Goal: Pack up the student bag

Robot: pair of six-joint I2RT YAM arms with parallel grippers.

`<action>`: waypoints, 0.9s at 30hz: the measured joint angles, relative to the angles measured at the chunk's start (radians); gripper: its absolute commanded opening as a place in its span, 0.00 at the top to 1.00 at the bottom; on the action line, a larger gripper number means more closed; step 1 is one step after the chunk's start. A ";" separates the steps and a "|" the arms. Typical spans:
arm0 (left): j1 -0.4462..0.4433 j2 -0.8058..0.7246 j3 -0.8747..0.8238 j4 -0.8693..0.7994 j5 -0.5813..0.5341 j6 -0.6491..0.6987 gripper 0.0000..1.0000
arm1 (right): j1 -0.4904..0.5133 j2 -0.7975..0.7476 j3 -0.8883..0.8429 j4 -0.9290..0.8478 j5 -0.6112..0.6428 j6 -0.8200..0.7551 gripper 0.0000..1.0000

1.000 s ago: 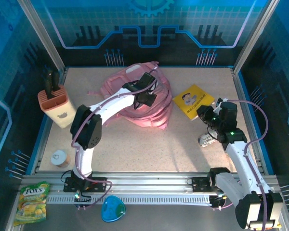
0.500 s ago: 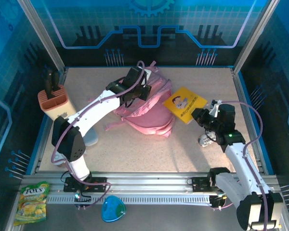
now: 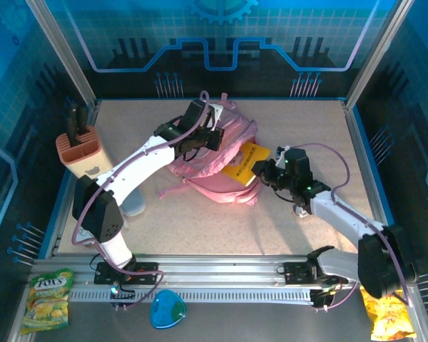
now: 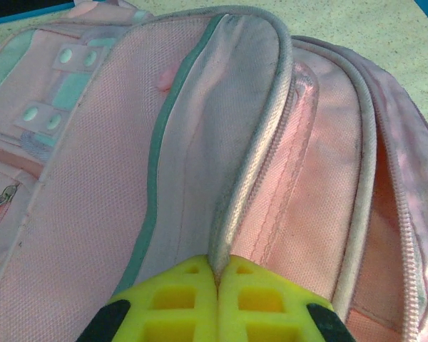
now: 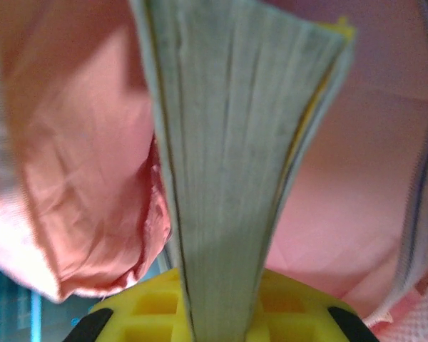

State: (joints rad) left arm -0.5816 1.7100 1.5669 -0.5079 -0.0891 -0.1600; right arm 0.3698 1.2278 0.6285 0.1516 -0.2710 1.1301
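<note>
The pink student bag (image 3: 217,171) lies at the middle back of the table. My left gripper (image 3: 211,135) is shut on the zipped rim of its raised flap, and the yellow fingers (image 4: 178,299) pinch that pale edge (image 4: 235,206) in the left wrist view. My right gripper (image 3: 266,173) is shut on a yellow book (image 3: 244,162), which is tilted with its far end inside the bag's mouth. Seen from the right wrist, the grey page edges (image 5: 228,142) rise from between the pads, with pink lining (image 5: 78,142) on both sides.
A peach knife block (image 3: 82,153) stands at the left edge, with a small round tin (image 3: 89,235) in front of it. A small white item (image 3: 299,209) lies under the right arm. A green snack bag (image 3: 48,298), a blue dish (image 3: 167,310) and an orange packet (image 3: 389,313) lie beyond the front rail.
My right gripper has carried the yellow book left from the table's right side into the bag's mouth. My left gripper has lifted the flap and moved back slightly.
</note>
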 measured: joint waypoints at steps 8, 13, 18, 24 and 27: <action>0.000 -0.011 -0.019 0.020 0.006 -0.015 1.00 | 0.059 0.236 0.096 0.137 0.114 0.069 1.00; 0.000 -0.016 -0.022 0.021 0.008 -0.026 1.00 | 0.095 0.410 0.216 0.229 0.120 0.111 0.97; 0.000 -0.017 -0.027 0.027 0.008 -0.039 1.00 | 0.103 0.566 0.303 0.302 0.086 0.158 0.72; 0.009 -0.018 -0.029 0.029 0.008 -0.055 1.00 | 0.104 0.595 0.328 0.291 0.024 0.166 0.35; 0.014 -0.019 -0.034 0.036 0.012 -0.069 1.00 | 0.100 0.578 0.308 0.284 0.002 0.168 0.27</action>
State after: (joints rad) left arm -0.5674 1.6913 1.5326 -0.4717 -0.0769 -0.2295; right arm 0.4702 1.8061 0.9367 0.4358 -0.2691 1.2980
